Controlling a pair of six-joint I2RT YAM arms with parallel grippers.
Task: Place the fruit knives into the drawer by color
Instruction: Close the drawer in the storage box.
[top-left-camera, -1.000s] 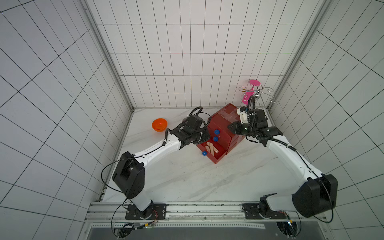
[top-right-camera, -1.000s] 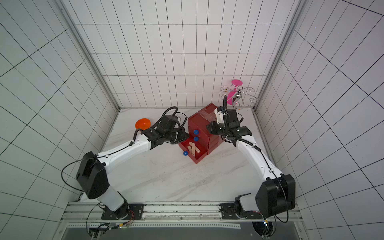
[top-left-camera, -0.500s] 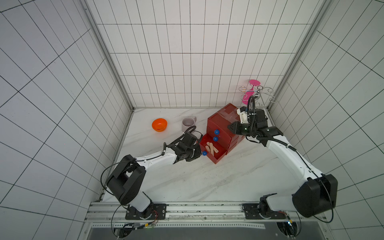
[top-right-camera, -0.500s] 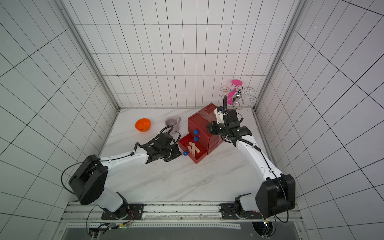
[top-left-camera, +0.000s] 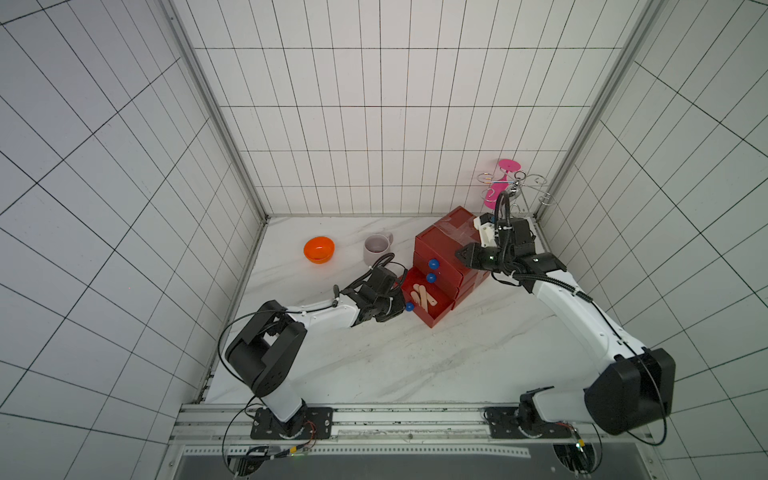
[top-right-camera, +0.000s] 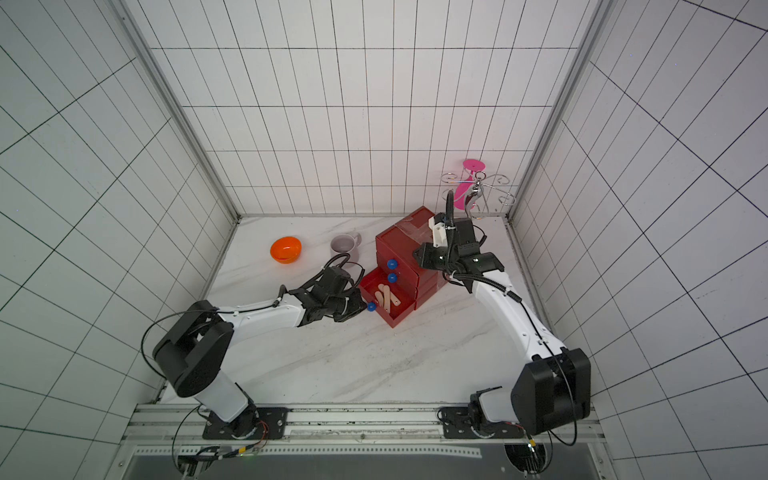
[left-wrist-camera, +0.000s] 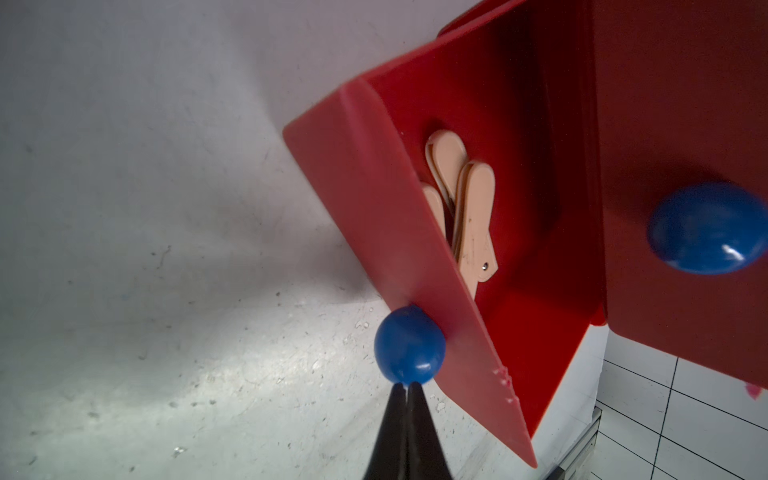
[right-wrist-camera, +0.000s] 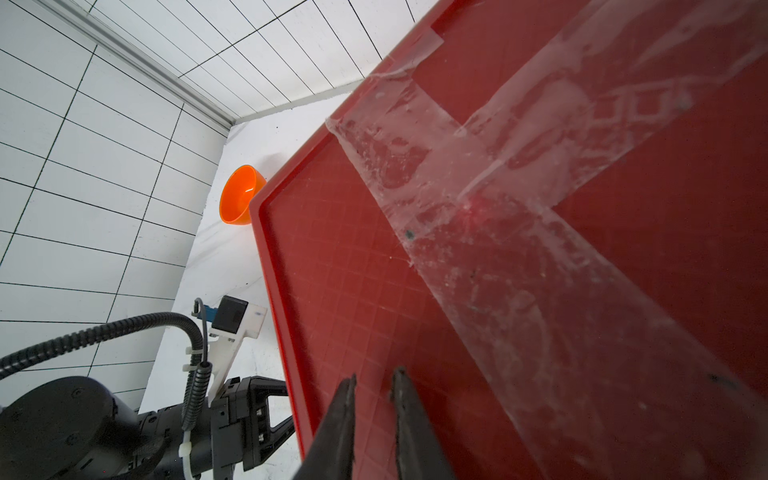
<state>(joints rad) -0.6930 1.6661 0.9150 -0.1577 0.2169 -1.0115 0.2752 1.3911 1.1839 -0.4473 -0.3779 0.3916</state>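
Pinched shut and empty, my left end effector (left-wrist-camera: 406, 392) touched the open drawer's (left-wrist-camera: 374, 187) knob (left-wrist-camera: 409, 345); an off-centre push could slip off, skewing it.

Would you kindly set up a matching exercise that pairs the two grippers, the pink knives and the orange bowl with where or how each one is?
1. left gripper
2. right gripper
3. peach-pink knives
4. orange bowl

A. on the table near the mug
B. in the pulled-out bottom drawer
C. shut, tips at a blue knob
D. slightly open above the taped top of the chest

Pairs: 1-C, 2-D, 3-B, 4-A.
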